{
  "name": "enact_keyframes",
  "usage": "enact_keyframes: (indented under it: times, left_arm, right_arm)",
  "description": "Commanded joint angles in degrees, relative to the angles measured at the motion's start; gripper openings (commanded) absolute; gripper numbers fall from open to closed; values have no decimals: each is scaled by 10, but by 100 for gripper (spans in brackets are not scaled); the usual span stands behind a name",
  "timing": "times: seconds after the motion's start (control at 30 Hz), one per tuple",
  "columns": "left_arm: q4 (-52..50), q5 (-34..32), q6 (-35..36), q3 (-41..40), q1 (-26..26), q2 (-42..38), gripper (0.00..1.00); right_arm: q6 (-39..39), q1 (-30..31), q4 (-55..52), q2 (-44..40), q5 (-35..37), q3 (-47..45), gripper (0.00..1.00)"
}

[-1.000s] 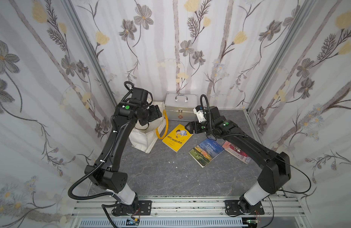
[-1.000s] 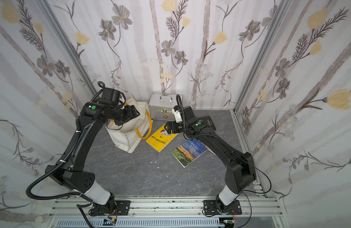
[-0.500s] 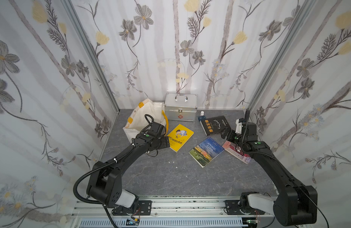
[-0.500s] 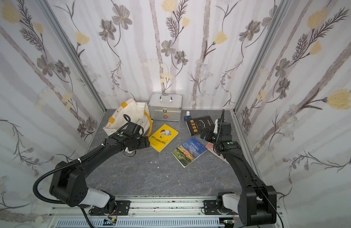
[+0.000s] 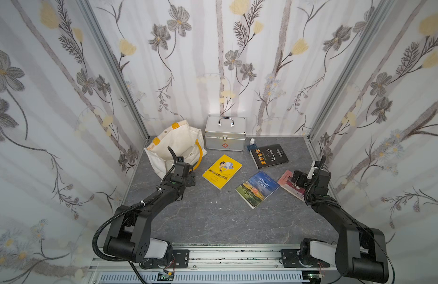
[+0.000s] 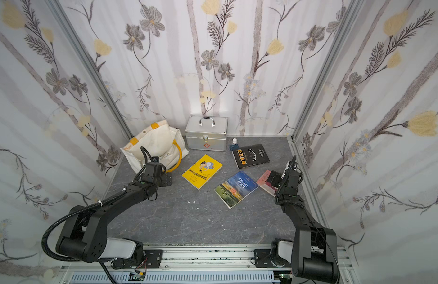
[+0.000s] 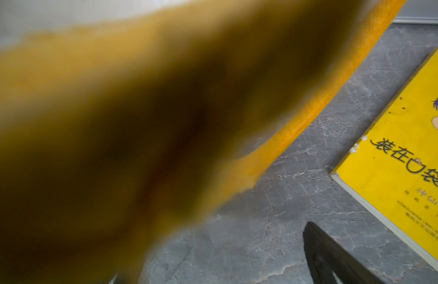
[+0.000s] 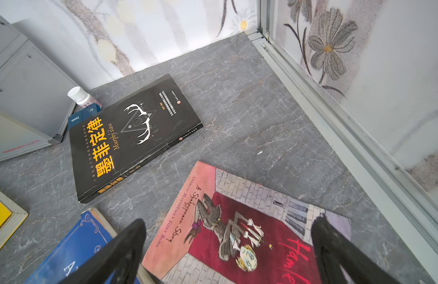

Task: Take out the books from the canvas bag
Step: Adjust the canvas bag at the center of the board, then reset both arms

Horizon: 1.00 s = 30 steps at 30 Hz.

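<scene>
The cream canvas bag (image 5: 173, 145) (image 6: 154, 145) lies slumped at the back left, and its yellow handle (image 7: 311, 115) curls toward my left gripper (image 5: 188, 177) (image 6: 165, 178). That gripper is open and a little above the table just in front of the bag. The blurred handle hides one of its fingers in the left wrist view. All the books lie flat outside the bag: yellow book (image 5: 221, 171) (image 7: 397, 159), blue Animal Farm (image 5: 257, 188), black book (image 5: 269, 156) (image 8: 136, 137) and pinkish-red book (image 5: 286, 183) (image 8: 237, 233). My right gripper (image 5: 296, 180) (image 8: 229, 221) hovers open over the pinkish-red book.
A silver metal case (image 5: 225, 132) (image 8: 23, 98) stands against the back wall beside the bag. A small white-capped bottle (image 5: 252, 141) (image 8: 81, 97) and a blue box stand between the case and the black book. An aluminium rail (image 8: 336, 123) runs along the right wall.
The left arm has come down from holding the bag up, and the bag now lies slumped. The right arm has left the black book by the case and drawn back right. Both grippers have opened wider.
</scene>
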Motion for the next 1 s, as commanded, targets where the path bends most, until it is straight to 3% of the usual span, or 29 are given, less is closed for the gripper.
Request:
enact_keyframes:
  times: [0.0,0.1,0.2,0.33,0.4,0.47,0.5,0.6,0.97]
  left_arm:
    - [208,-44,60,-67,11,-13,100]
    - [359,27,68,-149,36,-6,100]
    - [385,34,82,-155,47,2,100]
    - [472,69,99,-180,75,29,100]
    - [565,89,73,-204,106,76,100]
    - [620,157,46,-211,144,116,100]
    - [559,170,37,-196,151,98,100]
    - [496,187,42,-163,153,99,100]
    - [499,167,39,-161,151,103,100]
  right_arm:
    - [-31,-2,197,16,-26,-33,100]
    - [-38,-2,242,21,-37,-40,100]
    - [-42,-1,328,23,-38,-69,100]
    - [-42,1,358,20,-64,-85,100]
    - [-64,19,458,33,-56,-130,100]
    - [-96,49,549,57,-40,-171,100]
    - [-106,63,600,71,-30,-185,100]
    - [-104,72,529,57,11,-161,100]
    - [-83,54,530,70,1,-150,100]
